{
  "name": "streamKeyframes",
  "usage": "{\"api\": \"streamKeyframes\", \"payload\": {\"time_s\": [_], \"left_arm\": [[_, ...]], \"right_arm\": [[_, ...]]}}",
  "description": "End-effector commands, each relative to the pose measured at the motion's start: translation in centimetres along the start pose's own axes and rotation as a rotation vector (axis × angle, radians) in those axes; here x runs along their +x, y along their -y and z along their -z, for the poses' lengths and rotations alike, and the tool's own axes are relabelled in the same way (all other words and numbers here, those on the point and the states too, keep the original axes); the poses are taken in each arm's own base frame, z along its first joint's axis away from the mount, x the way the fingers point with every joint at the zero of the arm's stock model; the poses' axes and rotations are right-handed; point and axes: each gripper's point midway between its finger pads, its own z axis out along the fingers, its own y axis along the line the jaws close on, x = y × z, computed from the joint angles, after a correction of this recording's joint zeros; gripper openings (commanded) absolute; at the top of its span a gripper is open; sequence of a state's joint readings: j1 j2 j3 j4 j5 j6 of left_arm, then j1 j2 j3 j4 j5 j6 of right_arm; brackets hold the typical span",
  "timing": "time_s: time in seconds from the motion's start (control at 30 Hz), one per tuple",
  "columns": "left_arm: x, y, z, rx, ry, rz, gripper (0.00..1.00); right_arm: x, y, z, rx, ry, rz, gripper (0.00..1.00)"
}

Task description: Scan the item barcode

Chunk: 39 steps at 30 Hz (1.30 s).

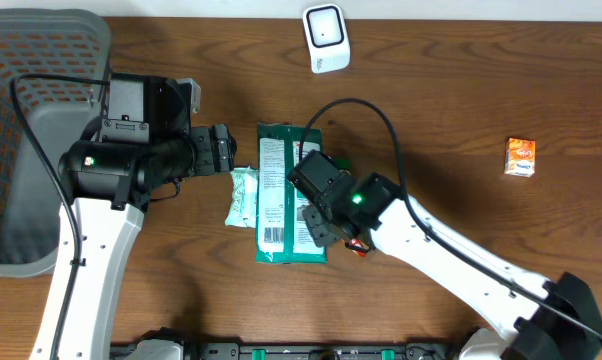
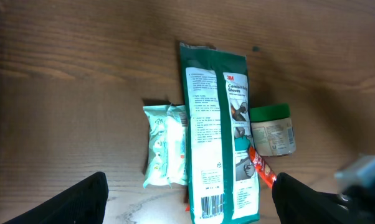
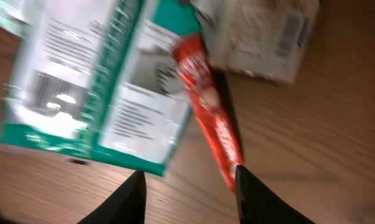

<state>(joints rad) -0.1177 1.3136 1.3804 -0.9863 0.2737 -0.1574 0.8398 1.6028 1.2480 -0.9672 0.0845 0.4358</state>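
A green-and-white glove package (image 1: 286,195) lies flat in the middle of the table, label side up. Its barcode (image 2: 211,204) is at the near end. My left gripper (image 1: 224,148) hovers open to the left of the package, and in its wrist view the fingers (image 2: 81,199) stand wide apart above the barcode end with nothing between them. My right gripper (image 1: 319,228) is over the package's right edge. In its wrist view it (image 3: 189,173) is half open and empty above bare wood, just off the package corner (image 3: 94,81). A red snack stick (image 3: 209,106) ends at its right fingertip.
A white scanner (image 1: 326,38) stands at the back centre. A mint-green wipes pack (image 1: 243,197) lies against the package's left side, and a green-lidded jar (image 2: 271,129) is on its right. A small orange box (image 1: 521,157) sits far right. A grey basket (image 1: 31,100) fills the left.
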Motion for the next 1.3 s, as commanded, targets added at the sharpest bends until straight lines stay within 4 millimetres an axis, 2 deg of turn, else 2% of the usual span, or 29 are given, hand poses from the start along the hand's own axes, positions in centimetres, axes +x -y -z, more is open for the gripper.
{"api": "streamKeyframes", "payload": {"time_s": [0.0, 0.13, 0.23, 0.37, 0.57, 0.87, 1.07, 1.27], "left_arm": [[-0.4, -0.1, 0.3, -0.008, 0.015, 0.0, 0.85], [-0.4, -0.1, 0.3, -0.008, 0.015, 0.0, 0.84], [-0.4, -0.1, 0.3, -0.008, 0.015, 0.0, 0.84], [-0.4, -0.1, 0.3, -0.008, 0.015, 0.0, 0.84], [-0.4, -0.1, 0.3, -0.008, 0.015, 0.0, 0.84], [-0.4, -0.1, 0.3, -0.008, 0.015, 0.0, 0.85], [-0.4, -0.1, 0.3, -0.007, 0.015, 0.0, 0.84], [-0.4, -0.1, 0.3, -0.008, 0.015, 0.0, 0.84]], "right_arm": [[0.7, 2.1, -0.7, 0.073, -0.054, 0.089, 0.41], [1.6, 3.1, -0.8, 0.087, -0.097, 0.121, 0.38], [2.3, 3.4, -1.5, 0.093, -0.113, 0.121, 0.42], [3.8, 4.1, -3.4, 0.118, -0.131, 0.125, 0.43], [4.4, 3.5, -5.7, 0.144, -0.07, 0.17, 0.43], [4.8, 3.2, -5.8, 0.315, 0.033, 0.272, 0.33], [5.2, 3.1, -7.2, 0.32, 0.081, 0.281, 0.28], [5.3, 3.1, -7.5, 0.317, 0.088, 0.282, 0.22]]}}
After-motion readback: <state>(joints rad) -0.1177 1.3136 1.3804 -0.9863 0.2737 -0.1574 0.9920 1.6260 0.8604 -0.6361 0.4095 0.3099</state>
